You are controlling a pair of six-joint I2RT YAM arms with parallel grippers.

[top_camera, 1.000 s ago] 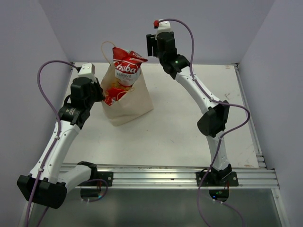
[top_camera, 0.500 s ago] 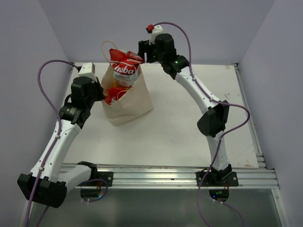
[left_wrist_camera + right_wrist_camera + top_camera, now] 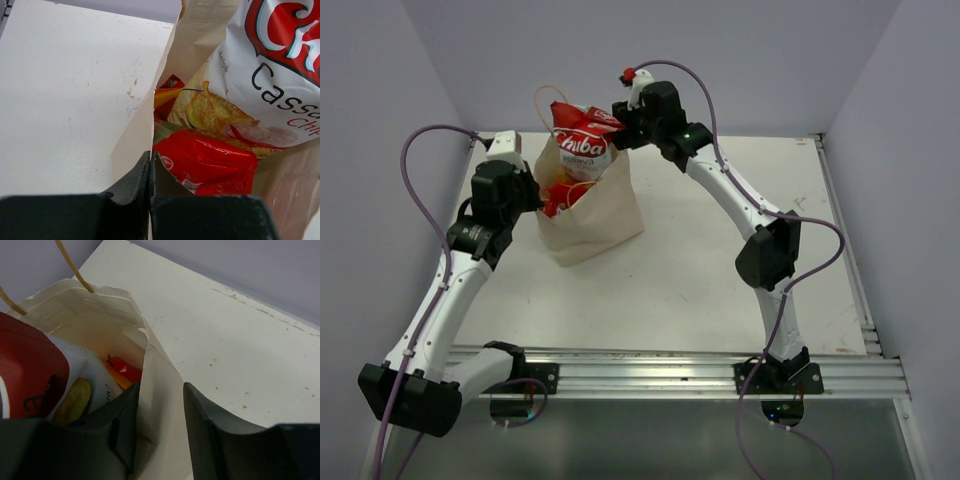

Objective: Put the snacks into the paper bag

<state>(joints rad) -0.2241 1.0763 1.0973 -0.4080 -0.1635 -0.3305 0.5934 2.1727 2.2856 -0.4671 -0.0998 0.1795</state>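
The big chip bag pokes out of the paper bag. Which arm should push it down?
The right, probably: the right gripper is open, up beside the chip bag. The left gripper is shut on the paper bag, holding it.

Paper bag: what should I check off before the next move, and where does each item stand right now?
1. Paper bag upright: ok.
2. Left pincer shut on the bag's rim: ok.
3. Right pincer gripping the opposite wall: not ok; its jaws straddle the paper but stand apart.
4. Large chip bag fully inside: not ok; its top stands above the rim.
5. Red packet below the rim: ok.
6. Every snack inside: cannot tell; the contents are partly hidden.
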